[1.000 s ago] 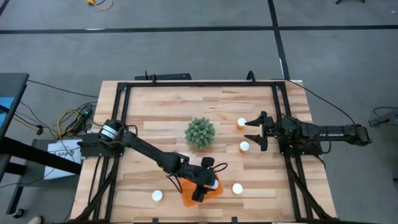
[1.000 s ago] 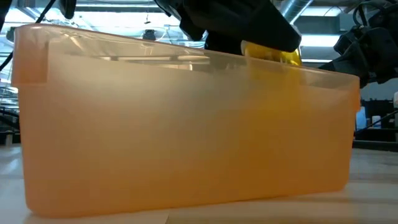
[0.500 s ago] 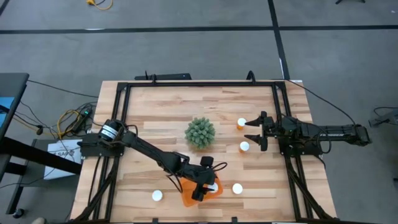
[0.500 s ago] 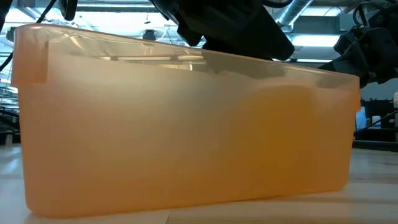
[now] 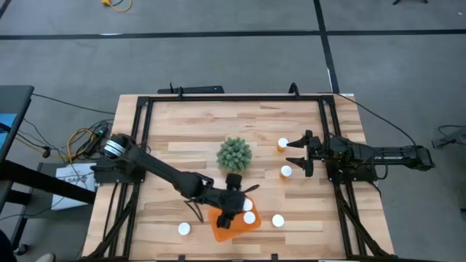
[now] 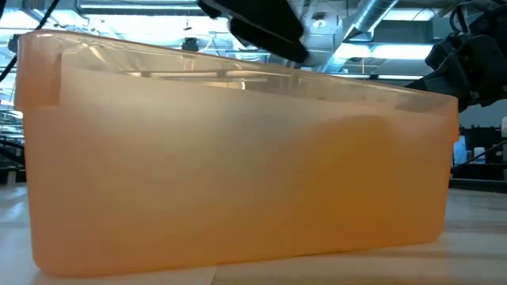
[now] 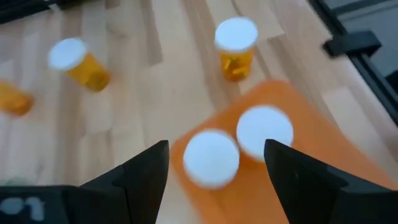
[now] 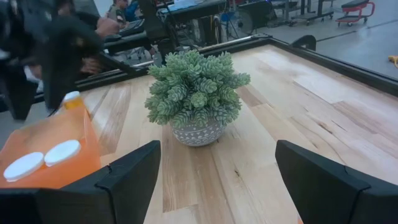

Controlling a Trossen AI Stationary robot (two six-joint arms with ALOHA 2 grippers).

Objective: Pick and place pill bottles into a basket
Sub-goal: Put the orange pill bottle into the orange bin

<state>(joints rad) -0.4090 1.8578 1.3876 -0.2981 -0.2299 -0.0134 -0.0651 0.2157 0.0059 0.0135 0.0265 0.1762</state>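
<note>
The orange basket (image 5: 234, 224) sits near the table's near edge and fills the low view (image 6: 238, 174). Two pill bottles stand in it, white caps up (image 5: 246, 206) (image 5: 250, 217), also in the left wrist view (image 7: 211, 158) (image 7: 264, 130). My left gripper (image 5: 231, 207) is open and empty above the basket's far-left part (image 7: 217, 186). One bottle (image 5: 277, 220) stands right of the basket, one (image 5: 184, 228) left of it. Two more bottles (image 5: 283, 144) (image 5: 286, 172) flank my open right gripper (image 5: 290, 153) at the table's right.
A green spiky plant (image 5: 234, 155) in a pale pot stands at the table's middle, just beyond the basket, and shows in the right wrist view (image 8: 196, 93). A black frame (image 5: 233, 97) runs around the wooden table.
My left gripper had a bottle over the basket, lowered it in and let go. It has then risen and drawn back toward the table's far-left. Two white caps now show in the basket where one showed before. My right arm has kept still.
</note>
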